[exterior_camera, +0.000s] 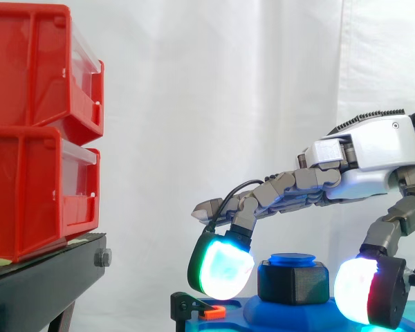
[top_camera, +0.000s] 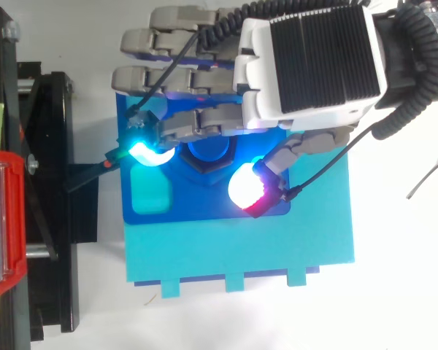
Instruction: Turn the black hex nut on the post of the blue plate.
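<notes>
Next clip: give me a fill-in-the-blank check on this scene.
The black hex nut sits on the post of the ___ plate. In the side view the robot's hand comes in from the ___ edge. The red plastic bins rest on a ___ stand. Missing: blue; right; black.

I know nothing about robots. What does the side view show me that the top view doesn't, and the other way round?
Side view: the flat sides of the black nut, with the post tip above it. Glowing pads stand either side at nut height, each with a slim gap. Two red bins are stacked at left.
Top view: the outline of the blue plate on a cyan base, and the back of the hand spread over the nut.
Both: hand, lit pads, plate.
</notes>
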